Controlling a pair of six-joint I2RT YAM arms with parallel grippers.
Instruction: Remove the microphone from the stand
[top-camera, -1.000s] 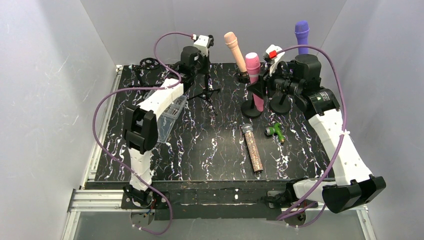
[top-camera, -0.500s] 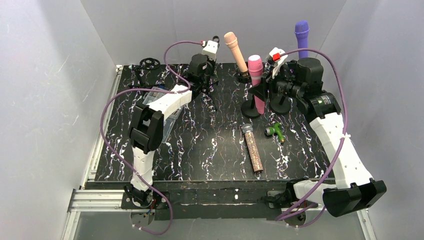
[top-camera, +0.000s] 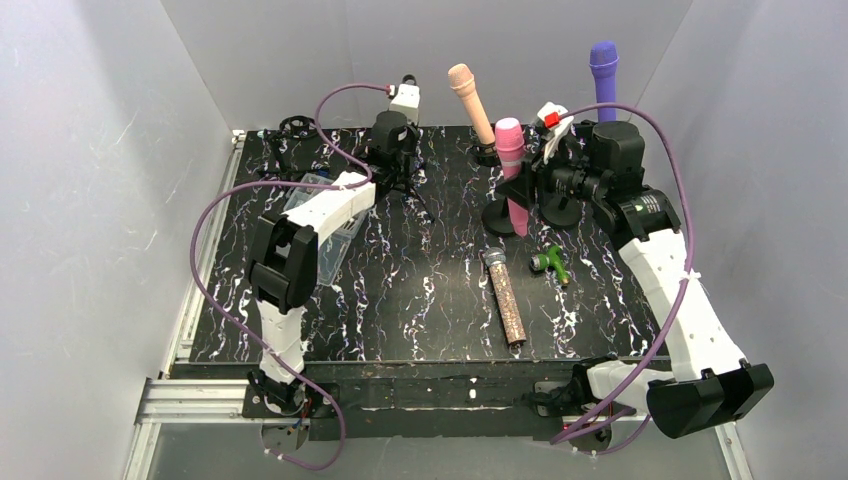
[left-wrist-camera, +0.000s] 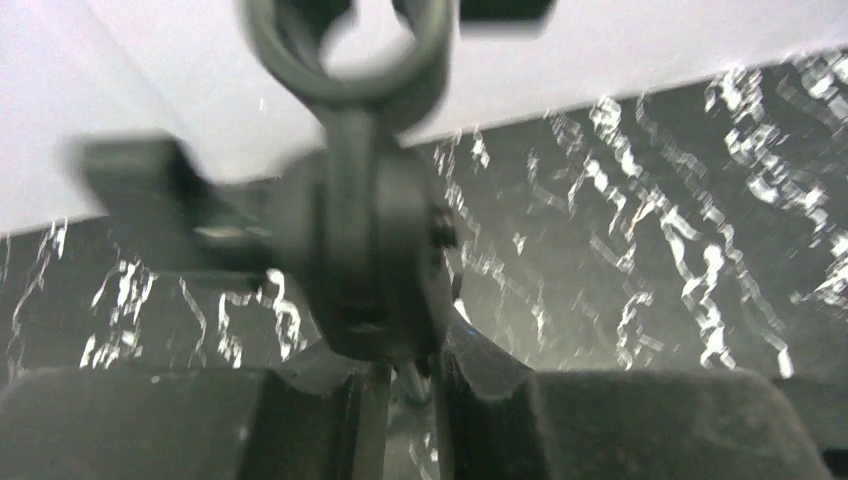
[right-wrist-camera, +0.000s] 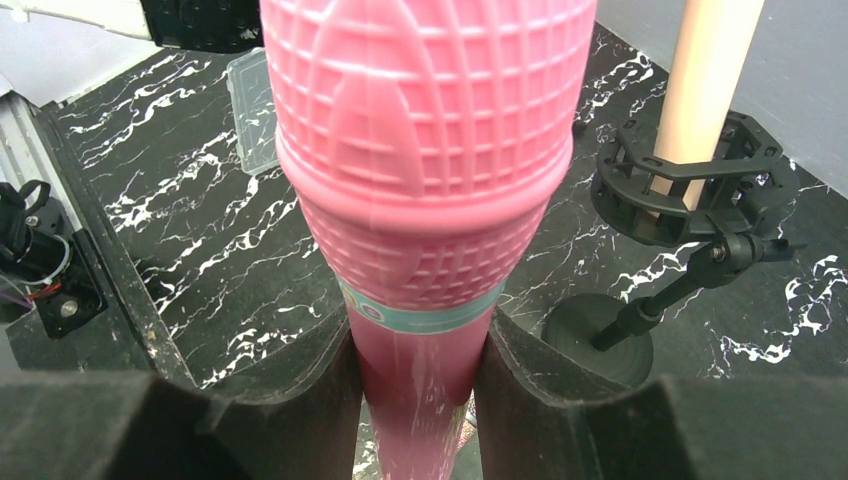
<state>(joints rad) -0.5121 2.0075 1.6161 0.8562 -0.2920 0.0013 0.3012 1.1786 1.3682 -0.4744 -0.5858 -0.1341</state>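
My right gripper is shut on the body of the pink microphone, which stands upright. Its lower end hangs beside a black round stand base; whether a clip still holds it is hidden. At the back, my left gripper is shut on the thin stem of a small black tripod stand. That stand's ring clip is empty.
A peach microphone sits in a shock-mount stand. A purple microphone rises behind the right arm. A glittery microphone and a green clip lie on the table. A clear box lies under the left arm.
My left gripper swung to the right and then back left at the tripod stand. The right gripper and the pink microphone have barely shifted.
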